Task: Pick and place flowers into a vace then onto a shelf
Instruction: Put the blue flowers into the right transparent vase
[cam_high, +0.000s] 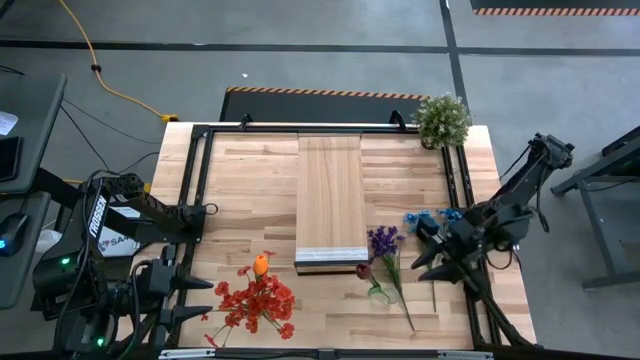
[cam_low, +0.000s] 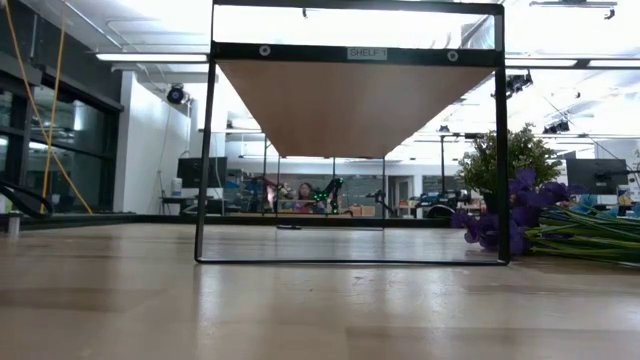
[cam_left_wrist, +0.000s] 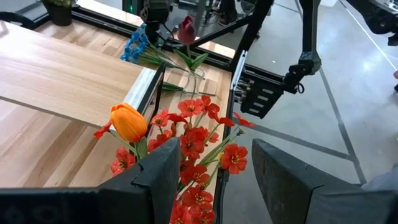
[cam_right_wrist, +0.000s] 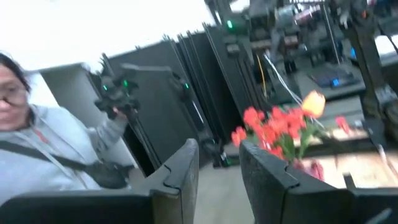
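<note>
We see a table (cam_high: 250, 190) of pale wood slats, smooth with a soft sheen. The shelf (cam_high: 330, 195) is light wood too, matt, and its legs look like thin black metal. The flowers (cam_high: 258, 298) have petals that look like cloth. The left gripper (cam_left_wrist: 214, 171) looks like dark matt plastic.

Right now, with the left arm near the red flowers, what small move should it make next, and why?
Probably ease the left gripper forward and down onto the red flowers. Its jaws stand open with the stems just ahead of them, nothing is gripped yet, and the bunch stands upright on the table. The right gripper is moving near the blue flowers.
</note>
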